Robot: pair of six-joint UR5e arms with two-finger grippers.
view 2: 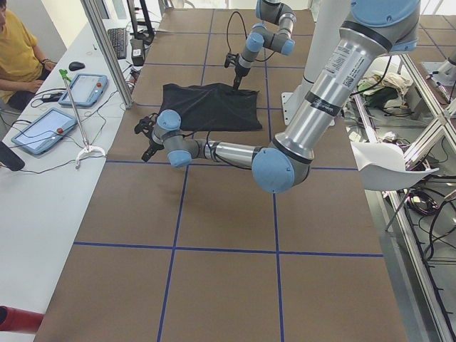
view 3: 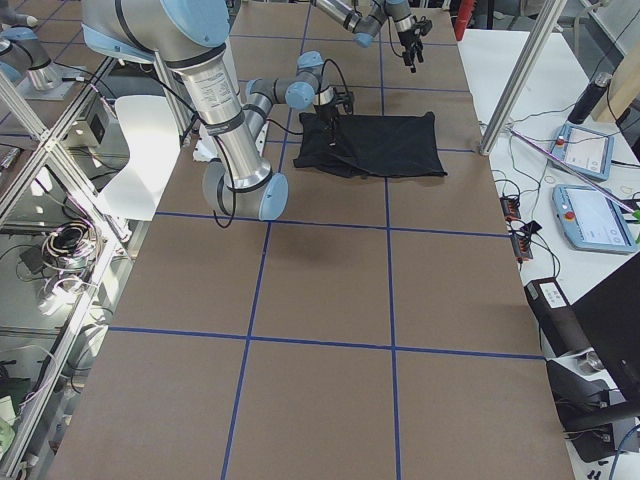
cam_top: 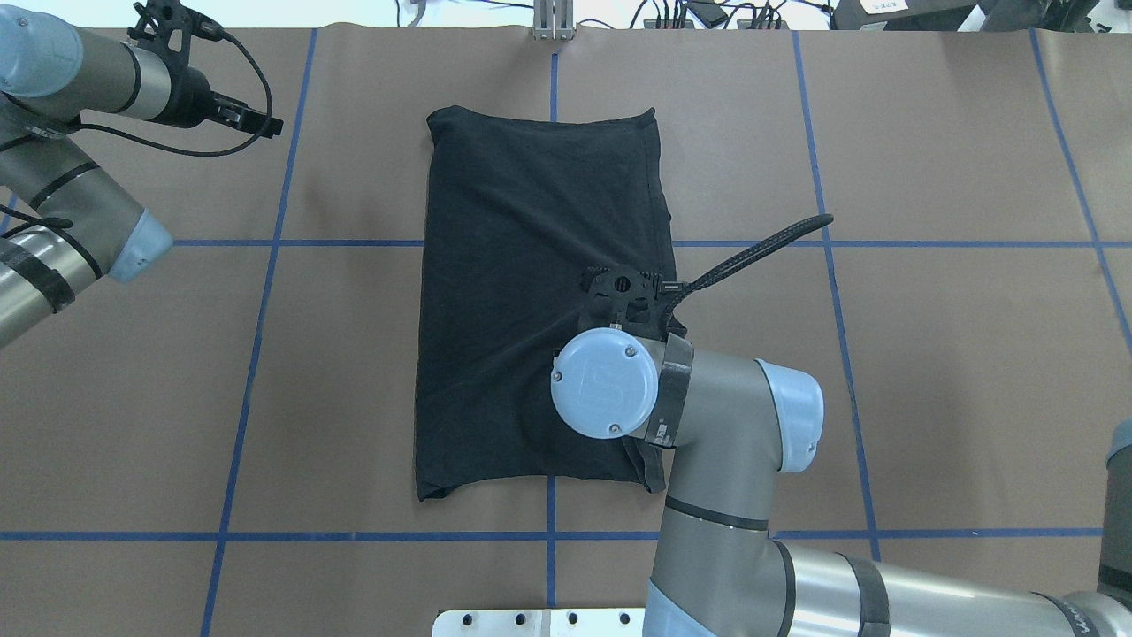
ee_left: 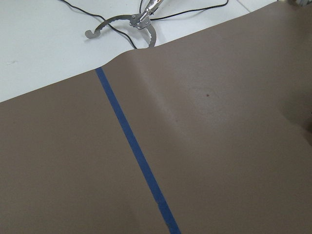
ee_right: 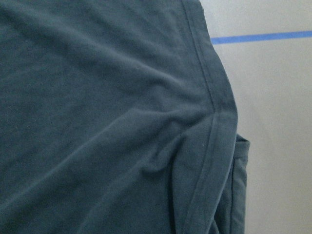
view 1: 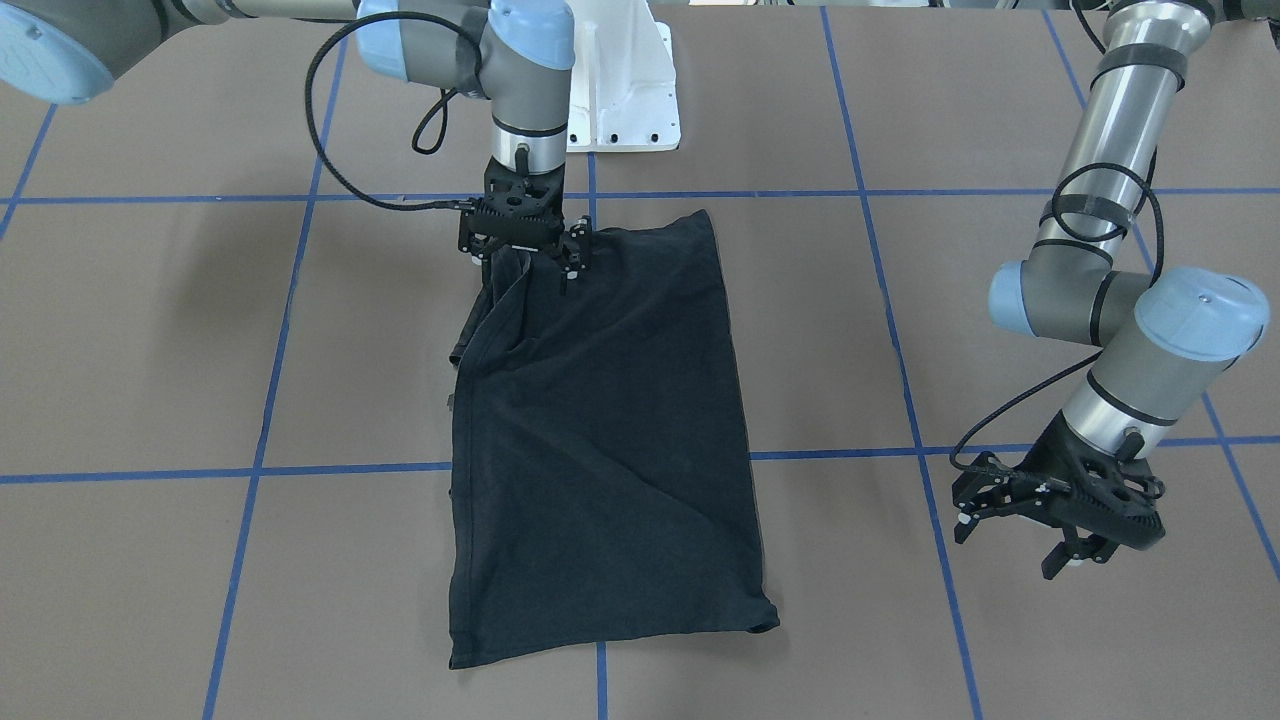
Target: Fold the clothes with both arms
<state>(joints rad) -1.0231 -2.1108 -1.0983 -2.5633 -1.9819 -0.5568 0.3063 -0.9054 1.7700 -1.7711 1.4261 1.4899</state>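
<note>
A black T-shirt [view 1: 610, 420], folded into a long rectangle with only plain black fabric showing, lay flat in the middle of a brown table [view 1: 150, 350] marked with blue tape lines [view 1: 350, 468], one short end near the robot's base. The right gripper [view 1: 530, 265] pointed straight down at the shirt's near corner, its fingers spread apart on either side of a raised fold of cloth along the edge. The left gripper [view 1: 1005, 552] hung over bare table well apart from the shirt, towards its far end, with its fingers wide and holding nothing.
</note>
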